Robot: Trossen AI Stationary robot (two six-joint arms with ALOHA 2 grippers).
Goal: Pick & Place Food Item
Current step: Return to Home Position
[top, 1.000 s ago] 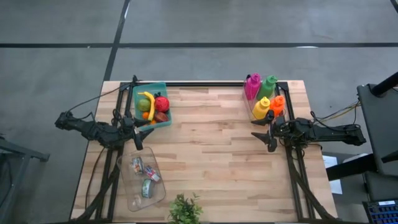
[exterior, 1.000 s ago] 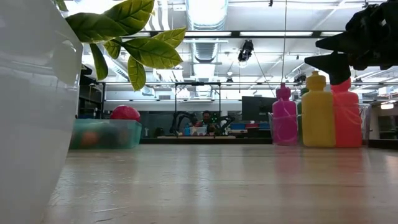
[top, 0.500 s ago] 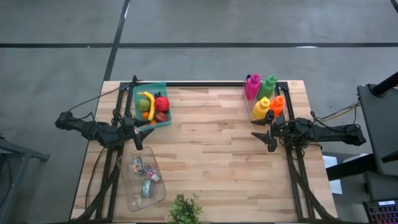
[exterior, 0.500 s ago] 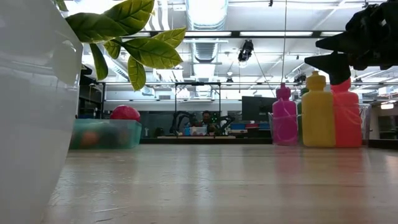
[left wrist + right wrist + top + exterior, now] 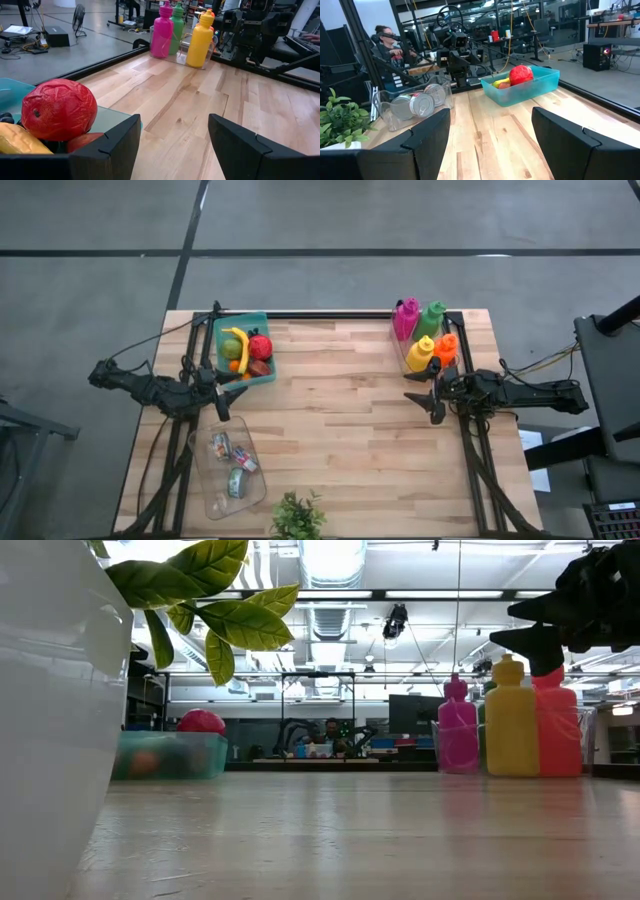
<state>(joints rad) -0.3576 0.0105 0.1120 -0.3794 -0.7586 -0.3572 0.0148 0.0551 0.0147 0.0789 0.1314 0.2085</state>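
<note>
tuna cans lie inside your clear bin at the table's left corner, beside the potted plant. your left gripper hovers partly open at the left edge, and your right gripper hovers also partly open at the right edge. both are empty.
</note>
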